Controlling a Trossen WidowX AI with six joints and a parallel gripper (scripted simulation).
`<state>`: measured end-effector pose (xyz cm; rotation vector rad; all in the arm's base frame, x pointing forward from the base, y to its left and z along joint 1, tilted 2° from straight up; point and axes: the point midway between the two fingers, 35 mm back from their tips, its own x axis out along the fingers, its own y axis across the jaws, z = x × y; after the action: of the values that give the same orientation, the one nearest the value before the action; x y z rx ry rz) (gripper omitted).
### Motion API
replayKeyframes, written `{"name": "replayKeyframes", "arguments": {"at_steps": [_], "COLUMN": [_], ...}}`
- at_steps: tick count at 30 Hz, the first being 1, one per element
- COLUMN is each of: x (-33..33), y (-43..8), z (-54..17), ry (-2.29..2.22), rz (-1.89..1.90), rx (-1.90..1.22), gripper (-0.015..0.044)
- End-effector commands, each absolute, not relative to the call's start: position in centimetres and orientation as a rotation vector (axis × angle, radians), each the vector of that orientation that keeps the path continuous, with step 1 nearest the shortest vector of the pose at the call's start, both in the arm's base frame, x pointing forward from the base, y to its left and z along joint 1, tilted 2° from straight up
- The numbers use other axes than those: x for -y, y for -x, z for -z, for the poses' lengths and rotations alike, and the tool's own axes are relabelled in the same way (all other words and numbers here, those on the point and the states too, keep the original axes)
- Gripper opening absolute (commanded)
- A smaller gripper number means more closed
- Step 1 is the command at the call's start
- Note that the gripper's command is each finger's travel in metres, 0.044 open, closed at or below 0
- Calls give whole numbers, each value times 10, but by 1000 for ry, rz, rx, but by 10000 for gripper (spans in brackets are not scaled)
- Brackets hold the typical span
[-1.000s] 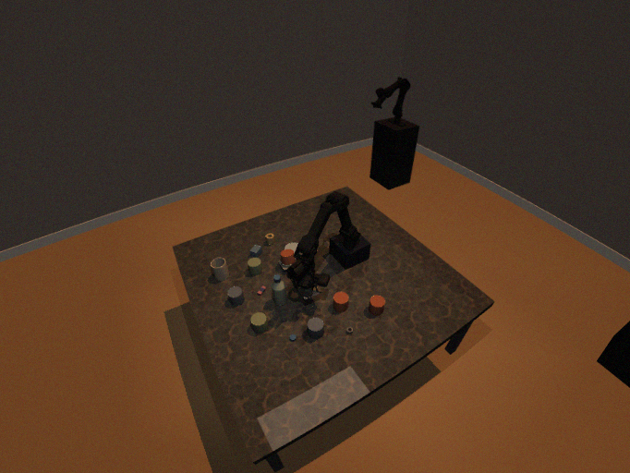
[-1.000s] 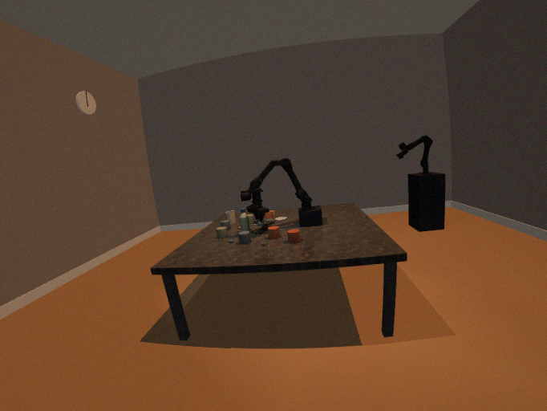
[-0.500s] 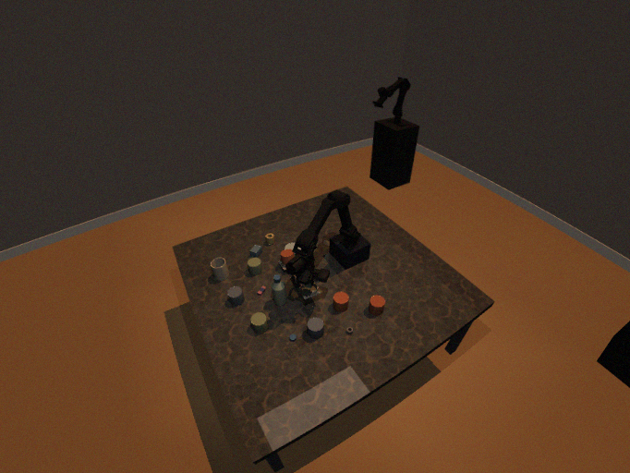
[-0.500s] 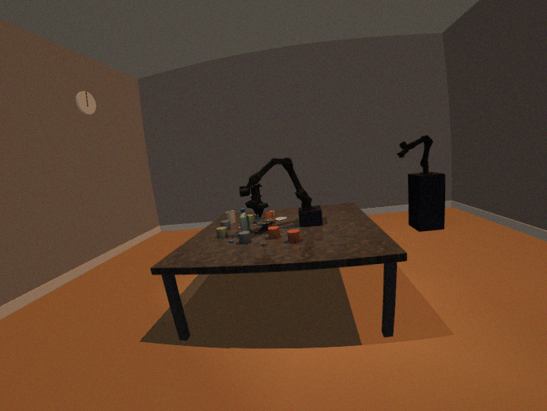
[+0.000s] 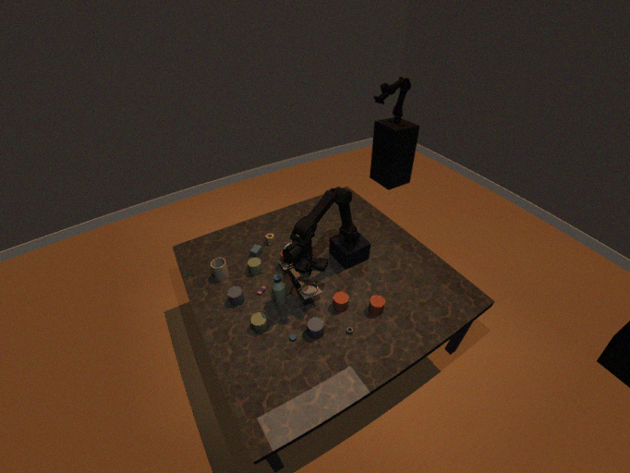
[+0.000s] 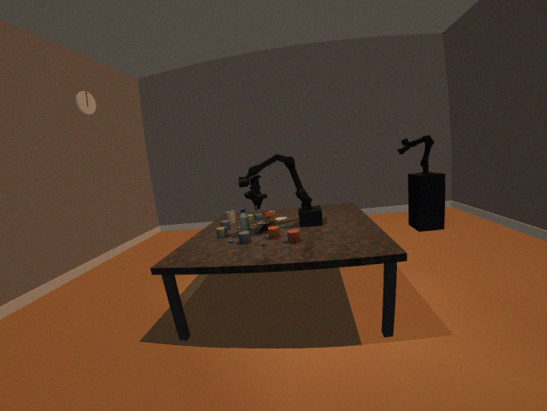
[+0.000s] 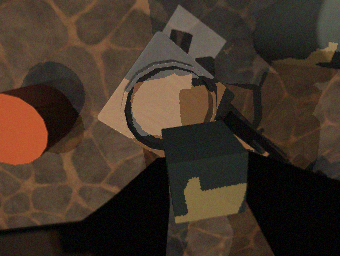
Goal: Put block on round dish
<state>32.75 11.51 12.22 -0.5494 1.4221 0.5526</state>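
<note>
The claw [image 5: 307, 268] [image 6: 257, 206] [image 7: 199, 162] is closed on the small block [image 7: 209, 172], a finger to each side of it. In the wrist view the block sits upright between the fingers, its dark side and yellowish lower patch showing; its sides look nearly equal, so no long axis seems to govern the turn. The exterior view puts the claw above the desk [image 5: 406, 335] [image 6: 282, 256], and the block appears raised off the balance [image 5: 316, 293] [image 6: 265, 222] [image 7: 112, 117], whose bare end shows below it in the wrist view.

What matters now is where the round dish [image 6: 281, 218] lies. From the top camera it is on the far side of the claw and a little left, partly covered by the arm; from the exterior camera it is to the right. The standing cup [image 5: 283, 256] [image 6: 268, 214], the orange one on the balance's other end, is just beside the dish, so it seems to crowd the approach. The carry probably wants height first, then a path round the arm side of that cup, and a straight drop onto the dish. Swinging low could knock the cup and end the attempt.
</note>
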Motion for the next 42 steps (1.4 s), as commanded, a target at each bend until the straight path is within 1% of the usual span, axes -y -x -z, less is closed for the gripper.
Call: {"name": "replayKeyframes", "arguments": {"at_steps": [1, 11, 19, 35, 42], "x": [-89, -17, 42, 152, 183], "y": [-336, -350, -349, -313, -296], "z": [-117, -98, -82, -52, -43], "ry": [548, 549, 556, 564, 549], "rz": [-547, -520, -503, -471, -450], "rx": [-1422, -1418, -1417, -1431, -1437], "gripper": [0, 0, 0, 0, 0]}}
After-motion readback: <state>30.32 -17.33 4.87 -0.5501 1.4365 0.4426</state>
